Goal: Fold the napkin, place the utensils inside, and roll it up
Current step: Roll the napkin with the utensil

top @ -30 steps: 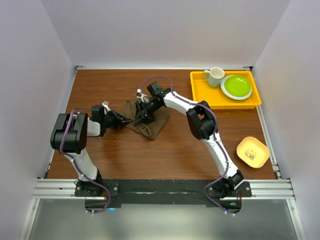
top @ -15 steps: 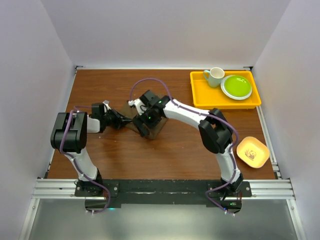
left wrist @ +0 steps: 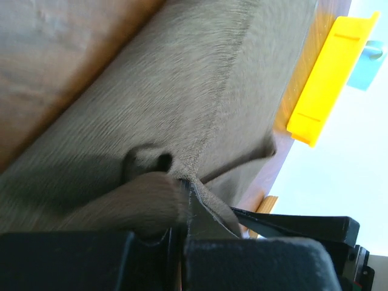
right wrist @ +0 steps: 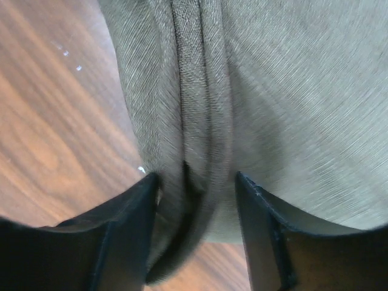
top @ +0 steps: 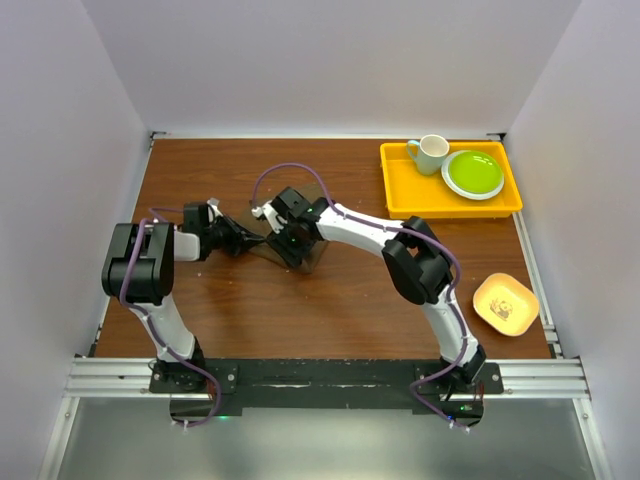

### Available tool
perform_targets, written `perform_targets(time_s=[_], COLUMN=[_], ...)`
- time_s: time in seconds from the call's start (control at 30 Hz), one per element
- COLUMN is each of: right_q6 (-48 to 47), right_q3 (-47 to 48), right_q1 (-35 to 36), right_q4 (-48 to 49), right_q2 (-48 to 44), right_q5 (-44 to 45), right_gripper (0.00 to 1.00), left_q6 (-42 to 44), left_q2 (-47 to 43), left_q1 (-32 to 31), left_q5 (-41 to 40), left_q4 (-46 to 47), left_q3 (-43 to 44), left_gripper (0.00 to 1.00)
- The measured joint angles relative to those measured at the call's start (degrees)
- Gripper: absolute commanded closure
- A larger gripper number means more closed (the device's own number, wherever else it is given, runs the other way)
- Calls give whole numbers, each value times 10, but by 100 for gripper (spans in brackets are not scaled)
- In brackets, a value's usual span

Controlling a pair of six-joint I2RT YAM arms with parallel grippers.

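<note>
Your left gripper (top: 243, 243) is clamped tight on a pinch of the napkin (top: 312, 258). Your right gripper (right wrist: 197, 200) stands half open, fingers astride a folded ridge near the cloth's rim, with bare table (right wrist: 54, 121) just beside one finger. Since a second ago the napkin has bunched smaller, and the right gripper has drawn back toward its base.

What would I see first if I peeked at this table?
Two pincers meet mid-table over the dark brown soft cloth napkin: the left pincer pinches it, and the right pincer straddles a rolled fold. Next comes the bright yellow plastic tray at the far right corner, holding a pale mug and a lime-green round plate.
</note>
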Motion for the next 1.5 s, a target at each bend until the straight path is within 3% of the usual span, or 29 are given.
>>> perform_targets(time_s=[0.2,0.23,0.33,0.43,0.87,0.97,1.07,1.1,1.27,1.33,1.5], right_q6=[5,7,12,17,49,58,64,65,73,76,81], right_q3=[8,8,10,10,34,34,33,33,37,40,45], right_q1=[-13,-17,-39,-59,-115,-120,-120,-120,-122,-123,-124], right_q4=[-6,-6,-8,-8,-2,2,7,8,6,3,-2], right_q2=[7,7,7,7,38,46,48,49,53,55,60], right_q5=[-10,-15,-38,-64,-182,-196,-196,-195,-195,-197,-200], right_gripper=[53,45,36,36,81,87,91,92,96,96,97], left_q6=[7,8,11,18,34,43,64,73,128,136,122], left_q2=[6,7,13,18,32,36,37,36,11,-16,-97], left_q1=[2,2,3,3,5,6,5,5,7,7,7], left_q5=[1,2,7,10,28,31,28,25,-5,-9,4], left_q4=[-10,-11,-17,-28,-45,-59,-82,-95,-153,-157,-97], left_q3=[12,14,23,33,54,65,82,89,135,137,105], left_gripper=[100,100,100,100,100,100,84,74,60,62,88])
